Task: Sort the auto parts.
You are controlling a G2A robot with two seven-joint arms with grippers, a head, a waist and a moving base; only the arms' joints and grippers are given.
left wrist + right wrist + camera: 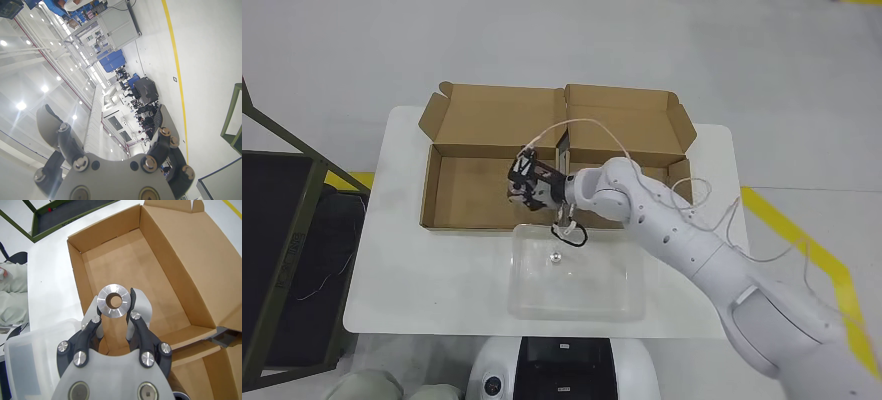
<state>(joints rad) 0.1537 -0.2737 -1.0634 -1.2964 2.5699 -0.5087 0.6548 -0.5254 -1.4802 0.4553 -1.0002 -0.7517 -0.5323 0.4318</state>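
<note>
Metal ring [114,303]: clamped between fingers of your right end effector [114,306], bore facing wrist camera, hanging over open cardboard box [170,256]. Compartment directly beneath end effector shows bare cardboard, no parts in it. Clear bin [592,290] sits just behind end effector, robot side, with one small metal part [556,257] inside. Your left end effector [103,111]: fingers apart, nothing between them, pointed away from bench [402,250]. Judgement: sorting looks early. Ring not yet released, and you have at least one part to fetch. Neighbouring compartment's contents unclear.
</note>
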